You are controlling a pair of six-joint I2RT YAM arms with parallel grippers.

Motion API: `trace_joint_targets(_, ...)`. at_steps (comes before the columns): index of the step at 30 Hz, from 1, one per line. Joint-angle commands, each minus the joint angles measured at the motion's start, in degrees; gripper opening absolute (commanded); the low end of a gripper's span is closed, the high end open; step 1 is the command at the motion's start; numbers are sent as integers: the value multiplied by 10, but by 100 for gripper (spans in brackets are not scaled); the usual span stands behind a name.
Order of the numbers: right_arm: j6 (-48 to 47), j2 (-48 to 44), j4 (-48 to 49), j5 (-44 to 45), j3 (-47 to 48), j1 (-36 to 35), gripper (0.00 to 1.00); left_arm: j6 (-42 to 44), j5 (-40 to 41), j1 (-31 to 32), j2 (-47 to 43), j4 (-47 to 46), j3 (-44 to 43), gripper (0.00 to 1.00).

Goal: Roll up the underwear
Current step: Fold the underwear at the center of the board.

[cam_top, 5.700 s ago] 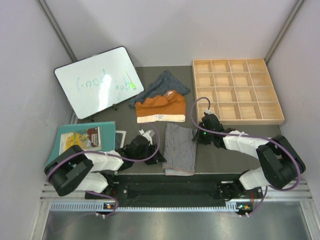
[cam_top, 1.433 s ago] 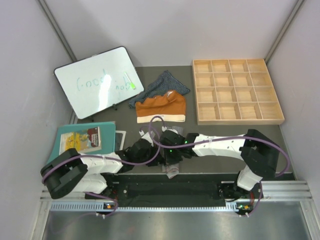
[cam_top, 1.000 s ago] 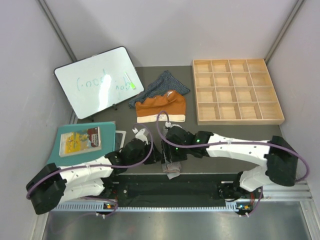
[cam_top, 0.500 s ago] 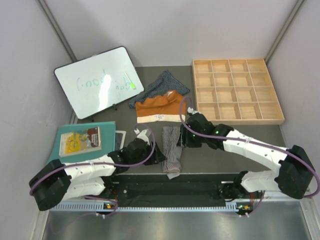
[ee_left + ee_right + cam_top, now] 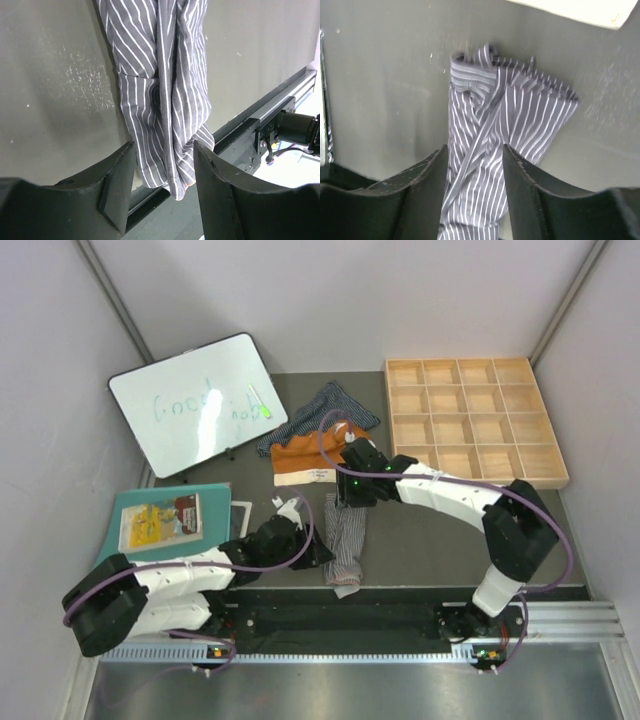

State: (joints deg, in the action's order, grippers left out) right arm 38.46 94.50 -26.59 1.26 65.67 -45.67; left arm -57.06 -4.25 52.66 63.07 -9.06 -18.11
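Grey pinstriped pair [image 5: 345, 540] went from flat to narrow strip, lower centre of frame; right gripper [image 5: 472, 160] and left gripper [image 5: 162, 150] both released; rolling likely next.

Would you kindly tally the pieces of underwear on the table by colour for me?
Grey pinstriped underwear: 1
Rust-orange underwear: 1
Dark navy striped underwear: 1
Total: 3
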Motion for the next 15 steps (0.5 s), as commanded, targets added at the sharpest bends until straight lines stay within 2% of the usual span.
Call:
trace_joint_targets(1,-20,38,-37,43,67,5,45,8,-10,4,16,-24,-25,54)
trace_joint_targets(9,-22,89,-62,73,92,5,38,17,-9,9,27,-26,-37,52)
trace_joint_targets(15,-22,111,-53,71,104,5,37,18,-10,15,36,-29,-42,52)
